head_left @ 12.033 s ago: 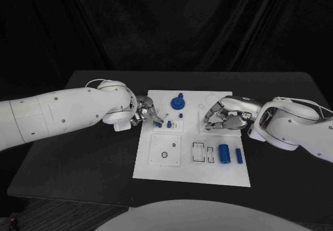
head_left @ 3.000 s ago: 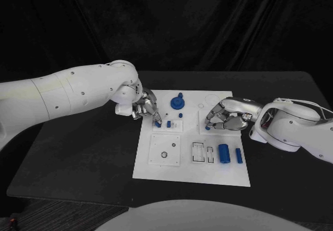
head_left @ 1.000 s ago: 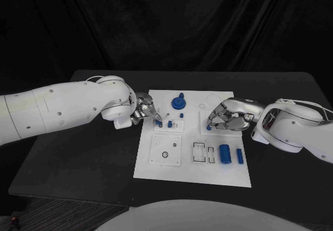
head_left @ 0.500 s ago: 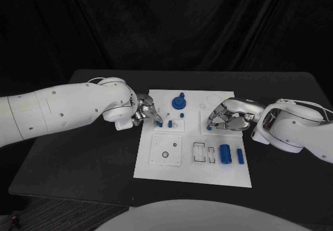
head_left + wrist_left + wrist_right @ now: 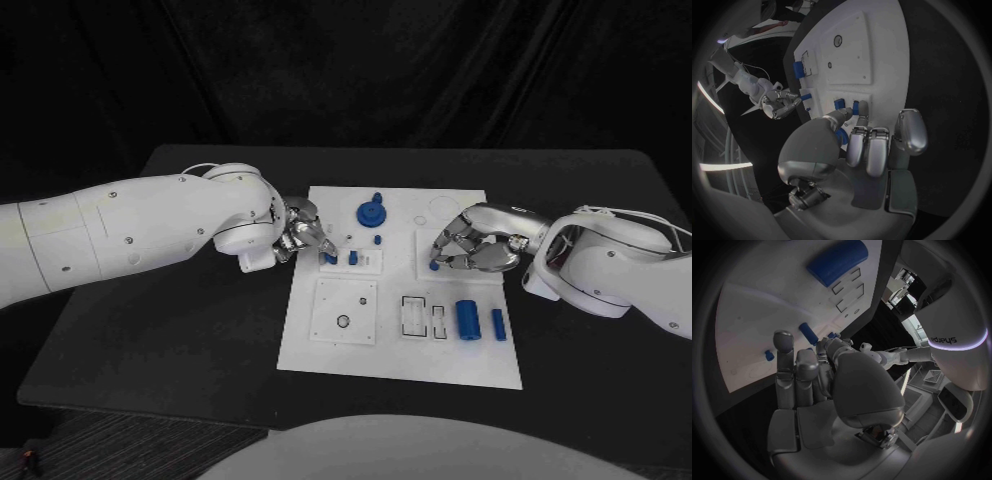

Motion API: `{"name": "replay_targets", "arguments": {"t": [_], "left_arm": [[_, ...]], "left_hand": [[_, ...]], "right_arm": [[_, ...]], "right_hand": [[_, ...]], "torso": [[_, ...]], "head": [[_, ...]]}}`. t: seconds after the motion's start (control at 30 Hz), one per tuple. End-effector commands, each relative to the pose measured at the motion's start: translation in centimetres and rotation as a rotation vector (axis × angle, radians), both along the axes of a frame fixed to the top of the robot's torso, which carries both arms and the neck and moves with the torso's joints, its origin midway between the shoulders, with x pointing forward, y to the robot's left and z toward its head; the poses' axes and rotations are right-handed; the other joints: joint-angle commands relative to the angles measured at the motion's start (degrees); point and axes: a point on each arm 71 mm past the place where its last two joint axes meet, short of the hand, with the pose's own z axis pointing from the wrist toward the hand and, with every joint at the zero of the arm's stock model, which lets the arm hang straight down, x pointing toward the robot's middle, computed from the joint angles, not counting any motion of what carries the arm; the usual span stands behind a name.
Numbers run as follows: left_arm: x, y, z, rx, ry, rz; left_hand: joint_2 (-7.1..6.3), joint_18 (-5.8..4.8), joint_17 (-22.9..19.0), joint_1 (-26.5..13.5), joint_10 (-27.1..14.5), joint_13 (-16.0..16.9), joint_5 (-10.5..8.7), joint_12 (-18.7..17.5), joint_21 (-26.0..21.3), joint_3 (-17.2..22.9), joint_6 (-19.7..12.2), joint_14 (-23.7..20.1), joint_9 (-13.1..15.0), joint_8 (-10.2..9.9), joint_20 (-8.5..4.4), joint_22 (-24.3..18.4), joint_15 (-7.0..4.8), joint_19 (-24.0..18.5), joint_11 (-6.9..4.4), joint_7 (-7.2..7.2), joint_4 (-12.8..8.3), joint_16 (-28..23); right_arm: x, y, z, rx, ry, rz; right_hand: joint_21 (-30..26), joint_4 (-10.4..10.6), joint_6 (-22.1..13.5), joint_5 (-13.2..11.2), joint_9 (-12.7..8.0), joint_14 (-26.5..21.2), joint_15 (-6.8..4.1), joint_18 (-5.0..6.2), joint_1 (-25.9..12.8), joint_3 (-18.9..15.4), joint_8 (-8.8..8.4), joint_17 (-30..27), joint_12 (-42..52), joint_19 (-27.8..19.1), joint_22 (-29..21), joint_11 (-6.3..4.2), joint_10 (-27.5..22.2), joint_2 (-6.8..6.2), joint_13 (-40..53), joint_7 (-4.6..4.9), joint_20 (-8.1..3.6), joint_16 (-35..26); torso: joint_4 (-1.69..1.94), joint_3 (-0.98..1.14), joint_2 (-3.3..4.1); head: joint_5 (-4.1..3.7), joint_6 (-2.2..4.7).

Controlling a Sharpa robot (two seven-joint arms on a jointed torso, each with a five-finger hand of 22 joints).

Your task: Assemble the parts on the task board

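Hardly anything's shifted since half a second ago: our left hand [image 5: 303, 238] pinches a small blue peg [image 5: 330, 258] near the task board [image 5: 404, 362]'s left edge, right hand [image 5: 473, 243] curled, can't tell if holding; next we seat it.

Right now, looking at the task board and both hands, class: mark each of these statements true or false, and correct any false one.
1. The task board lies on a black table. True.
2. The large blue cylinder stands upright in a hole. False: it lies on its side on the board's near right part.
3. The left hand is at the board's left edge, close to two small blue pegs. True.
4. The right hand rests on the table, off the board. False: it is over the board's right side.
5. The blue gear sits near the board's far edge. True.
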Motion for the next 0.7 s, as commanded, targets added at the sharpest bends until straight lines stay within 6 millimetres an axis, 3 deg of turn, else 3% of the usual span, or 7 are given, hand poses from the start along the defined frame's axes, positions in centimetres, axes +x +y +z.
{"name": "replay_targets", "arguments": {"t": [0.03, 0.33, 0.4, 0.43, 0.57, 0.63, 0.7], "left_arm": [[-0.16, -0.24, -0.28, -0.010, 0.005, -0.016], [-0.37, -0.31, -0.55, -0.011, 0.017, -0.030], [-0.41, -0.34, -0.58, -0.011, 0.022, -0.035], [-0.43, -0.36, -0.60, -0.010, 0.023, -0.037], [-0.49, -0.39, -0.66, -0.007, 0.031, -0.045], [-0.50, -0.39, -0.69, -0.005, 0.034, -0.047], [-0.49, -0.37, -0.71, -0.003, 0.037, -0.048]], "left_hand": [[0.39, -0.11, 13.4, -0.2, -0.3, 9.6, 0.27, -0.3, 0.0, 0.1, 0.0, 4.7, 0.0, 0.4, 0.07, 8.8, -0.15, -0.4, -0.06, -0.27, 0.2, -0.2], [0.24, -0.05, 13.2, -0.2, -0.5, 9.4, -0.16, -0.5, -0.3, 0.2, -0.4, 4.6, 0.2, 0.4, 0.08, 8.8, -0.13, -0.5, -0.01, -0.19, 0.1, -0.3], [0.06, -0.09, 13.2, -0.7, -0.4, 9.5, -4.29, -0.4, -0.3, -0.3, -0.8, 4.6, 0.5, 0.4, 0.21, 8.7, -0.09, -0.6, 0.12, -0.18, 0.6, -0.3], [-0.18, -0.08, 13.2, -1.3, -0.4, 9.5, -7.76, -0.4, -0.3, -1.3, -0.9, 4.6, 0.6, 0.4, 0.25, 8.8, 0.03, -0.5, 0.16, -0.06, 1.3, -0.3], [-0.78, -0.06, 13.1, -2.7, -0.4, 9.5, -12.23, -0.4, -0.5, -4.3, -0.9, 4.6, 0.5, 0.3, 0.39, 8.7, 0.19, -0.6, 0.32, 0.10, 3.3, -0.3], [-1.39, -0.07, 13.1, -4.6, -0.4, 9.5, -16.15, -0.3, -0.5, -6.7, -0.8, 4.6, 0.4, 0.2, 0.52, 8.7, 0.36, -0.6, 0.54, 0.38, 5.2, -0.3], [-1.69, -0.05, 13.1, -6.0, -0.4, 9.5, -18.44, -0.2, -0.5, -8.8, -0.7, 4.5, 0.3, 0.1, 0.63, 8.7, 0.49, -0.6, 0.70, 0.54, 6.8, -0.3]], "right_arm": [[-0.05, -0.07, -0.15, 0.002, 0.014, -0.010], [-0.06, -0.04, -0.19, 0.003, 0.016, -0.010], [-0.06, -0.04, -0.20, 0.003, 0.016, -0.010], [-0.06, -0.04, -0.20, 0.003, 0.016, -0.011], [-0.07, -0.04, -0.21, 0.003, 0.016, -0.011], [-0.07, -0.04, -0.21, 0.003, 0.016, -0.011], [-0.07, -0.04, -0.22, 0.003, 0.016, -0.011]], "right_hand": [[0.0, 0.0, -0.4, 0.3, 0.1, -0.3, -0.09, 1.12, 0.7, 0.2, -0.39, 0.1, -0.1, -0.3, 3.1, 0.05, -0.2, -0.07, -0.1, -0.06, -0.02, -0.1], [0.0, 0.0, -0.4, 0.3, 0.1, -0.3, -0.09, 1.12, 0.7, 0.2, -0.39, 0.1, -0.1, -0.3, 3.1, 0.05, -0.2, -0.07, -0.1, -0.06, -0.02, -0.1], [-0.1, 0.0, -0.5, 0.4, 0.1, -0.3, -0.08, 1.13, 0.5, 0.3, -0.42, 0.1, -0.1, -0.3, 3.2, 0.06, -0.2, -0.12, -0.1, -0.05, -0.02, -0.1], [-0.1, 0.0, -0.5, 0.4, 0.1, -0.3, -0.08, 1.13, 0.5, 0.3, -0.42, 0.1, -0.1, -0.3, 3.2, 0.06, -0.2, -0.12, -0.1, -0.05, -0.02, -0.1], [-0.1, 0.0, -0.5, 0.4, 0.1, -0.3, -0.08, 1.13, 0.5, 0.3, -0.42, 0.1, -0.1, -0.3, 3.2, 0.06, -0.2, -0.12, -0.1, -0.05, -0.02, -0.1], [-0.1, 0.0, -0.5, 0.4, 0.1, -0.3, -0.08, 1.13, 0.5, 0.3, -0.42, 0.1, -0.1, -0.3, 3.2, 0.06, -0.2, -0.12, -0.1, -0.05, -0.02, -0.1], [-0.1, 0.0, -0.5, 0.4, 0.1, -0.3, -0.08, 1.13, 0.5, 0.3, -0.42, 0.1, -0.1, -0.3, 3.2, 0.06, -0.2, -0.12, -0.1, -0.05, -0.02, -0.1]], "torso": [[-0.06, 0.03, -0.08], [-0.06, -0.02, -0.02], [-0.04, -0.01, -0.01], [-0.03, -0.01, -0.02], [0.01, 0.02, -0.03], [0.03, 0.02, -0.02], [0.02, 0.03, -0.02]], "head": [[0.03, -0.01], [0.15, -0.01], [0.15, -0.01], [0.15, -0.01], [0.11, -0.01], [0.10, -0.01], [0.09, -0.01]]}}
